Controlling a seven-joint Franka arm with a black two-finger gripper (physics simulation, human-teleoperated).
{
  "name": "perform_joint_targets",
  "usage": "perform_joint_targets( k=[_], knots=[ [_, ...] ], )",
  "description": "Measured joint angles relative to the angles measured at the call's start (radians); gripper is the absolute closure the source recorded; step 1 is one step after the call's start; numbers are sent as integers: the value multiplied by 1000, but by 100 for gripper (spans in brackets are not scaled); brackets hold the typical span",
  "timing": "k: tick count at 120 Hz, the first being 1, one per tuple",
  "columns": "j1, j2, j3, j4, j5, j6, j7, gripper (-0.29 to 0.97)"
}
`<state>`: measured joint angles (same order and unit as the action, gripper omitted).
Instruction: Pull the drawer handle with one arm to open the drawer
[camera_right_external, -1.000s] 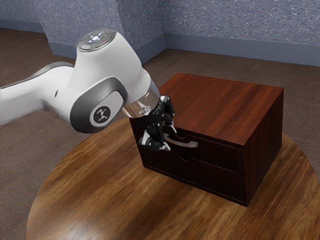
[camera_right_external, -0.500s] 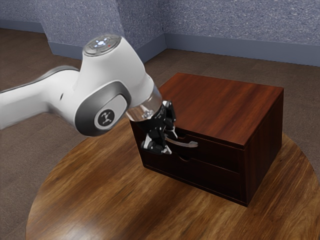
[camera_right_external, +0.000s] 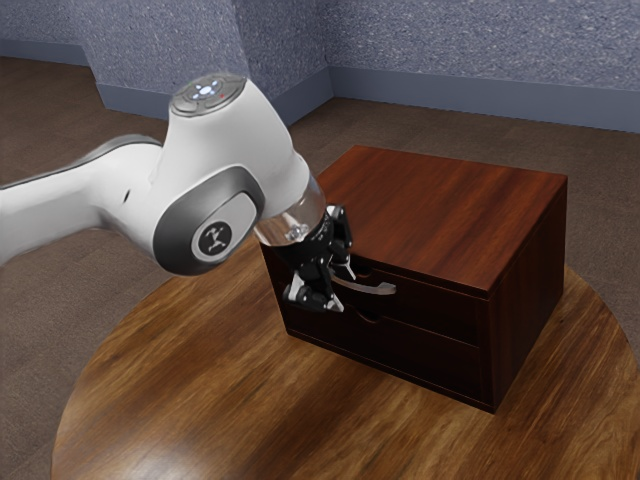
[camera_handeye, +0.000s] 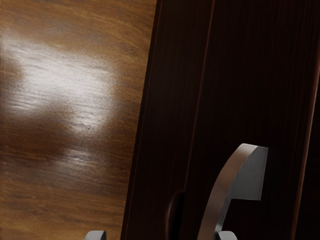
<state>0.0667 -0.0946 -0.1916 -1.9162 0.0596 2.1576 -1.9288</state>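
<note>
Between my fingertips (camera_handeye: 95, 235), which stand spread apart in the wrist view, rises one end of the drawer handle (camera_handeye: 239, 186). It lies just beside one finger and the other is clear of it, so my gripper (camera_right_external: 322, 280) is open around the handle and grips nothing yet. Behind the handle, the top drawer (camera_right_external: 430, 305) looks flush with the front of the cabinet (camera_right_external: 450, 205), so I judge it unopened. Farther out, the cabinet sits on the round table (camera_right_external: 200, 400). The reach is done; closing on the handle and pulling outward are left.
</note>
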Motion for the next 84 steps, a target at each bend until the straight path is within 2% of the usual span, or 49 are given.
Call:
perform_joint_targets(
  k=[84],
  knots=[
    [7,-13,-21,-11,-3,-52,-1,47]
  ],
)
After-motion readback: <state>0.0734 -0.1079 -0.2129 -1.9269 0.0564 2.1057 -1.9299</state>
